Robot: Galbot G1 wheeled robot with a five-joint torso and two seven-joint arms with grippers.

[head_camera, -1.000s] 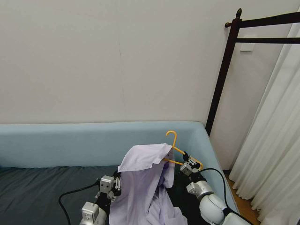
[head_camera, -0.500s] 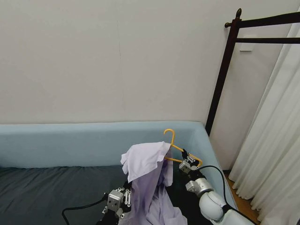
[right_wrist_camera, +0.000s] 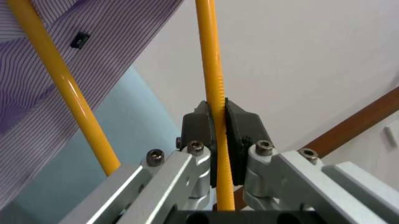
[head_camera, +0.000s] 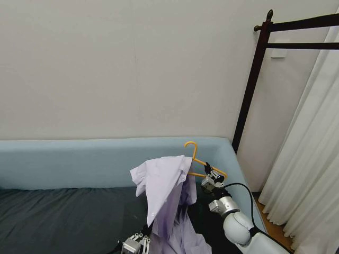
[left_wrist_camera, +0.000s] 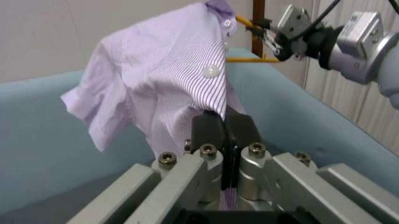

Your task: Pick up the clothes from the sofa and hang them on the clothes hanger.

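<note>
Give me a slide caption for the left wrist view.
Left gripper pinches the striped purple shirt draped on the yellow hanger, which the right gripper holds above the blue sofa.

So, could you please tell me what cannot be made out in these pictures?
Head view: the shirt covers the left half of the hanger.
Head view: the bottom edge cuts off the left gripper and the shirt's hem.
Head view: the clothes rack runs off the right edge; the sofa hides its foot.
</note>
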